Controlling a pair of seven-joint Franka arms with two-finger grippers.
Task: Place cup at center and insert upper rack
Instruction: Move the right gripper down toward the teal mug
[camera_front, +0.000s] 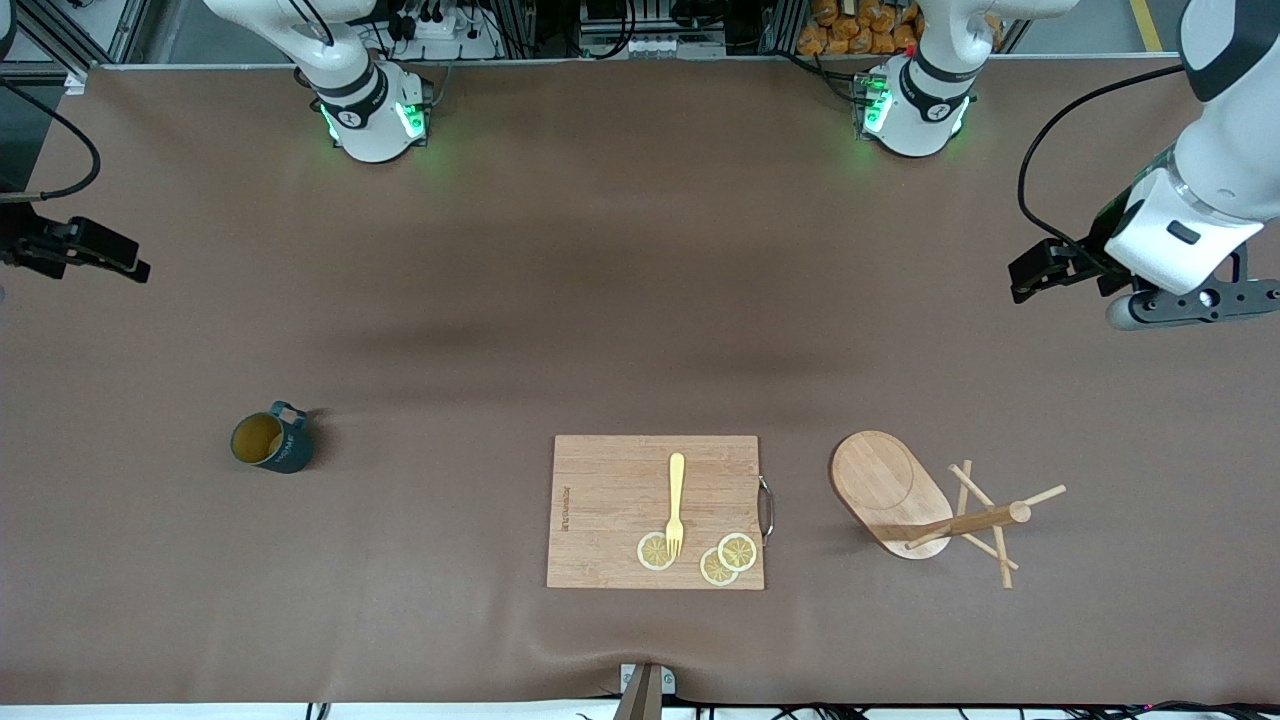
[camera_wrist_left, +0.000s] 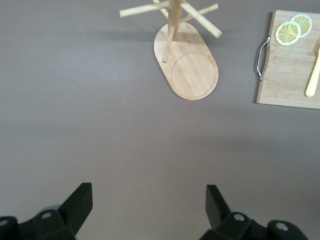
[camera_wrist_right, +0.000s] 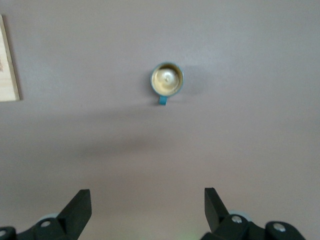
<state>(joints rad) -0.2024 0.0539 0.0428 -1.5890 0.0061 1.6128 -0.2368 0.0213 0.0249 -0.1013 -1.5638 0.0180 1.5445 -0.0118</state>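
Note:
The cup (camera_front: 272, 442), dark teal with a tan-yellow inside, stands upright on the table toward the right arm's end; it also shows in the right wrist view (camera_wrist_right: 167, 80). The upper rack (camera_front: 890, 490), a wooden mug tree with an oval base, post and crossing pegs, stands toward the left arm's end and shows in the left wrist view (camera_wrist_left: 192, 70). My left gripper (camera_front: 1195, 300) hangs open and empty over bare table (camera_wrist_left: 149, 200). My right gripper (camera_front: 85, 250) hangs open and empty over bare table (camera_wrist_right: 147, 200), well apart from the cup.
A rectangular wooden cutting board (camera_front: 610, 500) with a metal handle lies between cup and rack, near the front edge. On it lie a yellow fork (camera_front: 676, 503) and three lemon slices (camera_front: 728, 558). The brown table cloth (camera_front: 600, 280) spreads around.

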